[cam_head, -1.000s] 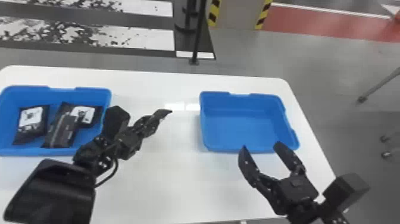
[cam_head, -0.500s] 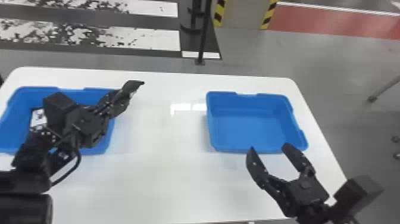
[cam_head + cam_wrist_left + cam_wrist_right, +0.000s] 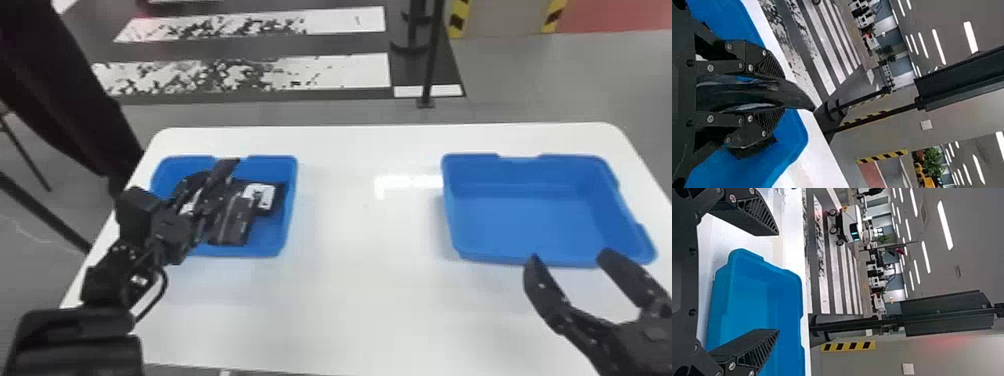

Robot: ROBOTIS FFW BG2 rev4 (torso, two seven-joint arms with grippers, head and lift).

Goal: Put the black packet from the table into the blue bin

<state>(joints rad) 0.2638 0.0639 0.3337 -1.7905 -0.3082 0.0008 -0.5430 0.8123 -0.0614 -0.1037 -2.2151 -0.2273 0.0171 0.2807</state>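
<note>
In the head view my left gripper (image 3: pixel 212 197) is over the left blue bin (image 3: pixel 289 220), starting to let go of a black packet (image 3: pixel 226 170) whose end sticks out past the fingers. From the left wrist view, the glossy black packet (image 3: pixel 799 96) is between the opening fingers of my left gripper (image 3: pixel 772 94), above the blue bin (image 3: pixel 791 147). Dark packets (image 3: pixel 235 220) with white labels lie inside that bin, partly behind the gripper. My right gripper (image 3: pixel 569 256), open with nothing between its fingers, waits near the right bin's front edge; the right wrist view shows this right gripper (image 3: pixel 777 282) too.
A second blue bin (image 3: pixel 525 215) with nothing in it stands on the right of the white table (image 3: pixel 360 300). Beyond the table's back edge rises a dark pole (image 3: pixel 431 55).
My left gripper, now letting go of the packet, has moved left from beside the left bin to over it. The head view has shifted, bringing the table's left edge into sight. The right gripper remains open.
</note>
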